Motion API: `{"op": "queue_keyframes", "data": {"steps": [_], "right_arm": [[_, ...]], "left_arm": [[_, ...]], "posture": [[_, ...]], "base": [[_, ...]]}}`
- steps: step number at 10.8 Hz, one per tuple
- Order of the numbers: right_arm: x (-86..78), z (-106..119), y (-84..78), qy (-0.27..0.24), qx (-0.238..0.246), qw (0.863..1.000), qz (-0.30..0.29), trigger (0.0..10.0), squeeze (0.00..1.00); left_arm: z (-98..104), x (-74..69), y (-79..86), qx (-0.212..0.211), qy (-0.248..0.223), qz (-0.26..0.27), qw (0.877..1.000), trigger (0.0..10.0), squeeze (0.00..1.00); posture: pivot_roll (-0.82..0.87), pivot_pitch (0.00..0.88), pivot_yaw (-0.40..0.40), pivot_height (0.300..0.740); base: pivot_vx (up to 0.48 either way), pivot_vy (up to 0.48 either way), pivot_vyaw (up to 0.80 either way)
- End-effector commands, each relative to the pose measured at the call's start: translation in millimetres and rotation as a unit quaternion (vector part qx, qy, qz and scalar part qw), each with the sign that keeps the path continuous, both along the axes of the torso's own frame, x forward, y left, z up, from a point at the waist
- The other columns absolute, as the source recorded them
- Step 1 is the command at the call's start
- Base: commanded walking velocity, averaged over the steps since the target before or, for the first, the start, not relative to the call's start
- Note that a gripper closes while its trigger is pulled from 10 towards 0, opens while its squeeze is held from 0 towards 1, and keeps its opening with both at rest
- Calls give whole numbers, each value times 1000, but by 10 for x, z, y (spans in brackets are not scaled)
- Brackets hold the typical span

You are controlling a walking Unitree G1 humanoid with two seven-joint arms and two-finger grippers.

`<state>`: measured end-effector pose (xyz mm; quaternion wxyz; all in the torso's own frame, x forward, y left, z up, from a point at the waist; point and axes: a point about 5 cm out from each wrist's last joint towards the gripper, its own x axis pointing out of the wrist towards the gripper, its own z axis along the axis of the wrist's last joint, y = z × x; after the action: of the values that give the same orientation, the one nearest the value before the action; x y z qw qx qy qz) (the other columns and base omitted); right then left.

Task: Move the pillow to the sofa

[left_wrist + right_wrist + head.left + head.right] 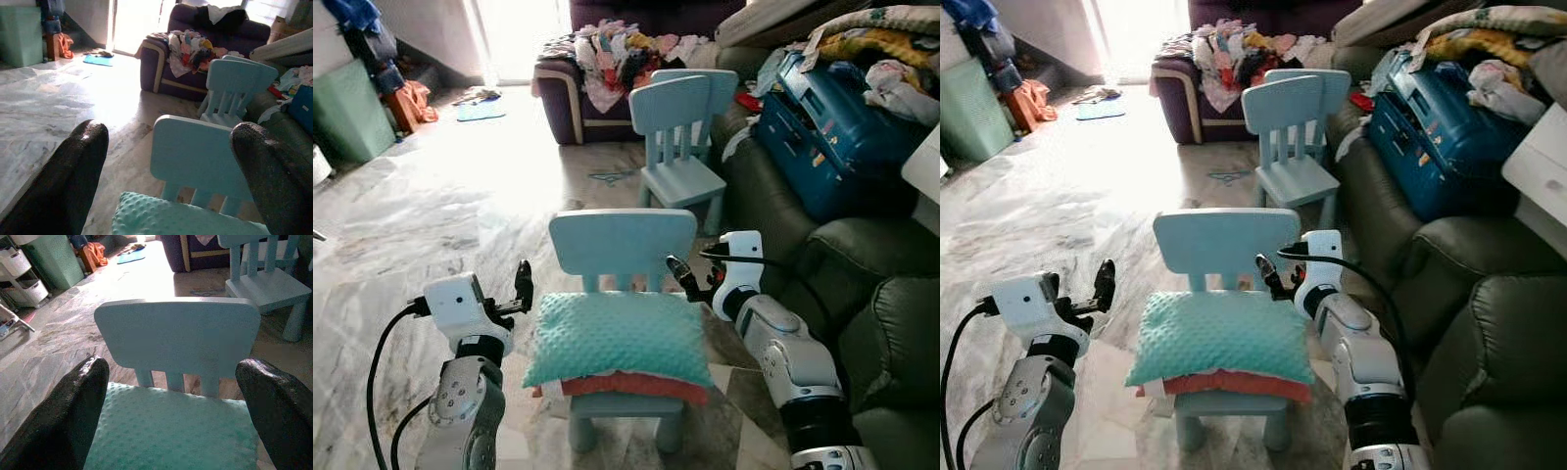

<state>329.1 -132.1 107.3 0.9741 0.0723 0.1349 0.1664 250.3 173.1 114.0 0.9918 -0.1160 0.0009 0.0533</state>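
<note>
Pillow (619,338): teal, soft, rectangular, covered in small raised dots like minky fabric, lying flat on the seat of the near chair (623,243); a red-orange layer (636,384) shows under its front edge. Left to right: green bin (350,110) against the far wall on the marble-patterned floor (431,225), which is glossy with strong glare from the doorway. Left end effector (523,284) sits just beside the pillow's left edge, two long black fingers spread wide, holding nothing. Near chair is light blue, smooth plastic, with a rounded-corner backrest on short slats. Second chair (675,127), same kind, stands further back. Behind it a purple armchair (570,93) is heaped with mixed-colour clothes (626,49). Right end effector (683,277) is near the pillow's back right corner, beside the backrest, fingers spread, nothing between them. Far right: dark green leather-look sofa (842,294), padded and creased, with a blue hard-shell suitcase (832,132) and crumpled cloths on it.
</note>
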Motion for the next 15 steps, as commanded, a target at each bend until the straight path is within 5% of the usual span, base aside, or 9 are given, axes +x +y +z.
{"op": "queue_keyframes", "data": {"steps": [1, 15], "right_arm": [[2, 48, 8, -7, -1, 1000, 3, 10000, 0], [29, 45, 25, -7, -1, 1000, 4, 10000, 0]], "left_arm": [[-8, 0, 8, 2, 7, 5, 1000, 10000, 0], [-31, 32, 41, -2, 18, 11, 1000, 10000, 0]], "posture": [[-186, 0, 21, 740], [-186, 0, 28, 740]], "base": [[0, 0, 0], [-183, 0, 0]]}}
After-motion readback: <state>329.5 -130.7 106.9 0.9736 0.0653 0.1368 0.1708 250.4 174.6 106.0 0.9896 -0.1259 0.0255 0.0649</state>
